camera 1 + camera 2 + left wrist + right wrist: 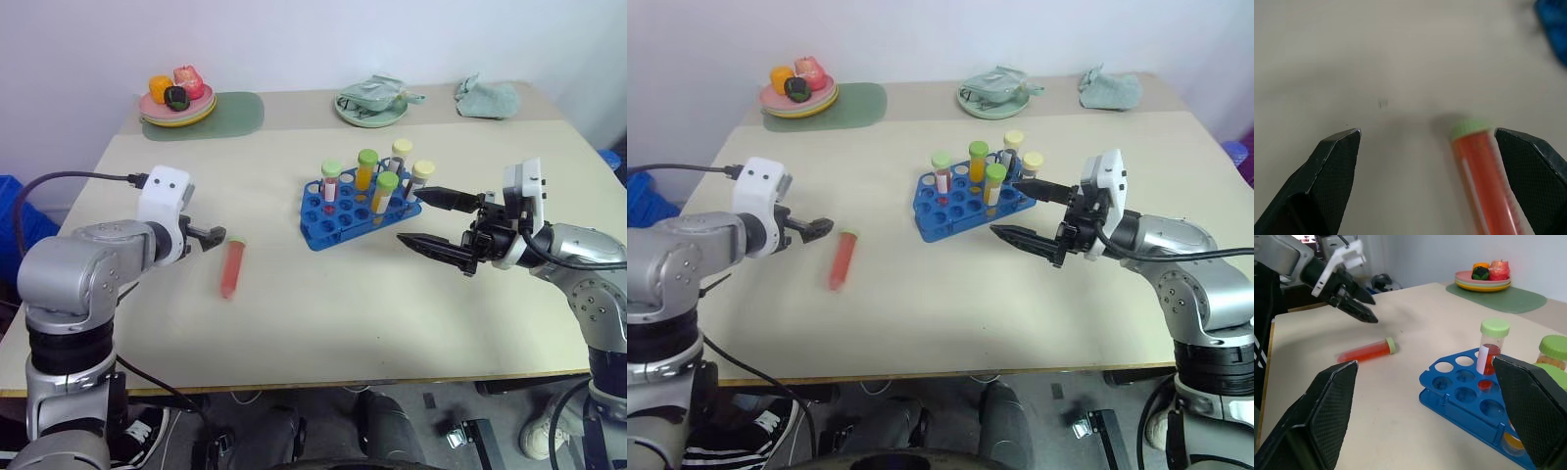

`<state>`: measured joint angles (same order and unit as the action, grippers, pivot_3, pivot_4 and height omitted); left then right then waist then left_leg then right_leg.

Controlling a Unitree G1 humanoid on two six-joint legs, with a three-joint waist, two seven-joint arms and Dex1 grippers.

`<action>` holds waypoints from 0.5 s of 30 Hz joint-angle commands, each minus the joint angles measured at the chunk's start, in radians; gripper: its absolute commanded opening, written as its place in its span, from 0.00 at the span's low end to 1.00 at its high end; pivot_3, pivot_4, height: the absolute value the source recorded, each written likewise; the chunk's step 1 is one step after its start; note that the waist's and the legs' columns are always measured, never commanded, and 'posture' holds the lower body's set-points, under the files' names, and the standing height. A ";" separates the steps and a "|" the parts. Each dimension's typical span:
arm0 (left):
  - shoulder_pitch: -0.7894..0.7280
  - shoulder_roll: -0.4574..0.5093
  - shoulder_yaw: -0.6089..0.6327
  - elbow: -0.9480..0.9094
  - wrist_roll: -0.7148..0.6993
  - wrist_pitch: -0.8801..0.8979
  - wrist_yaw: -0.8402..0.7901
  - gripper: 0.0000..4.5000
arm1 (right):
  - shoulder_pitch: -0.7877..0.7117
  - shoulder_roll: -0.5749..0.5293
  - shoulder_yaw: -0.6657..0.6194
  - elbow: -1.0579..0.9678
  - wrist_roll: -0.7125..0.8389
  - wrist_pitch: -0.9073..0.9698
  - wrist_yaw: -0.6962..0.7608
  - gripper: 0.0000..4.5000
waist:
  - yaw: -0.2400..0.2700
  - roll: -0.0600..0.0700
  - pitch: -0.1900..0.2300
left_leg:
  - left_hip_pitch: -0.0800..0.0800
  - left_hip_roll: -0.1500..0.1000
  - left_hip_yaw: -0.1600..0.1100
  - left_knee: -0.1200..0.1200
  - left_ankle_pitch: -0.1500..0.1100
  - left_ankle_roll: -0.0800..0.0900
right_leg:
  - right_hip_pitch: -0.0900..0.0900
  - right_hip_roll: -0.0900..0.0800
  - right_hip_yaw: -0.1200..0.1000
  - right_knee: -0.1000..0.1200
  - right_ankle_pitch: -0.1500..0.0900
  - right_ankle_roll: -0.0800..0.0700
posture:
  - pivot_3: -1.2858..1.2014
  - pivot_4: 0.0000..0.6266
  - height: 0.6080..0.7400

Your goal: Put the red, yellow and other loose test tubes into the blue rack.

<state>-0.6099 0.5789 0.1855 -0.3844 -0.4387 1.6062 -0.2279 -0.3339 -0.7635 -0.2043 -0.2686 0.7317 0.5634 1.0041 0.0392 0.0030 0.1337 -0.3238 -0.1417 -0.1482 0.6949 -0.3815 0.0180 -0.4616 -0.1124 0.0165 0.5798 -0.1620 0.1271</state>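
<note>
I see the blue rack (358,211) sitting near the middle of the table (323,323), a little toward its far edge, holding five upright capped tubes: a green-capped tube with a white label band and red liquid (330,186), a green-capped tube of yellow-orange liquid (366,169), another green-capped one (385,192), and two cream-capped tubes (401,155) (420,180) at the rack's right end; its remaining holes are vacant. The red test tube (232,268) lies flat on the bare tabletop, well apart from the rack toward the table's left edge, green cap pointing to the far edge. My left gripper (208,236) hangs just beside that cap with its jaws spread wide and nothing between them. My right gripper (438,222) sits near the rack's right end, jaws equally wide and empty. Along the far edge stand a plate of fruit (177,103) on a green mat (240,113), a green bowl with a crumpled cloth (372,101), and another cloth (487,97).
</note>
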 commanded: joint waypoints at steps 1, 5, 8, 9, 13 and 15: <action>-0.052 -0.035 0.029 0.086 -0.079 0.008 0.054 1.00 | -0.036 0.007 -0.016 -0.008 0.023 0.009 -0.015 1.00 | 0.002 0.000 0.000 | 0.000 0.000 0.000 0.000 0.000 0.000 | 0.000 0.000 0.000 0.000 0.000 0.000 | 0.52 0.24 1.00; -0.078 -0.059 0.040 0.167 -0.170 0.008 0.148 1.00 | -0.044 0.013 -0.017 -0.015 0.026 0.018 -0.027 1.00 | -0.001 0.000 0.001 | 0.000 0.000 0.000 0.000 0.000 0.000 | 0.000 0.000 0.000 0.000 0.000 0.000 | 0.52 0.24 1.00; -0.066 -0.051 0.065 0.186 -0.296 0.008 0.227 1.00 | -0.034 0.008 -0.024 -0.020 0.027 0.023 -0.031 1.00 | -0.002 0.000 0.001 | 0.000 0.000 0.001 0.000 0.000 0.000 | -0.001 0.000 0.000 0.000 0.000 0.000 | 0.52 0.24 1.00; -0.062 -0.048 0.081 0.200 -0.351 0.008 0.269 1.00 | -0.031 0.006 -0.026 -0.019 0.027 0.023 -0.031 1.00 | -0.002 0.000 0.001 | 0.000 0.000 0.001 -0.001 0.000 0.000 | -0.001 0.000 0.000 0.000 0.000 0.000 | 0.52 0.24 1.00; -0.057 0.012 0.087 0.257 -0.571 0.008 0.420 1.00 | -0.035 0.008 -0.033 -0.013 0.034 0.028 -0.037 1.00 | -0.001 -0.001 0.001 | 0.000 0.000 0.001 0.000 0.000 0.000 | -0.001 0.000 0.000 0.000 0.000 0.000 | 0.52 0.24 1.00; -0.062 0.054 0.066 0.298 -0.695 0.008 0.492 1.00 | -0.041 0.011 -0.027 -0.007 0.031 0.025 -0.038 1.00 | -0.002 -0.001 0.001 | 0.000 0.000 0.001 0.000 0.000 0.000 | -0.001 0.000 0.000 0.001 0.000 0.000 | 0.52 0.24 1.00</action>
<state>-0.6618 0.6071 0.2492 -0.0963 -1.0322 1.6061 0.2102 -0.3616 -0.7559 -0.2066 -0.2670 0.7503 0.5955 0.9680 0.0376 0.0022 0.1352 -0.3237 -0.1414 -0.1473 0.6944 -0.3814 0.0176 -0.4631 -0.1124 0.0167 0.5805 -0.1619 0.1271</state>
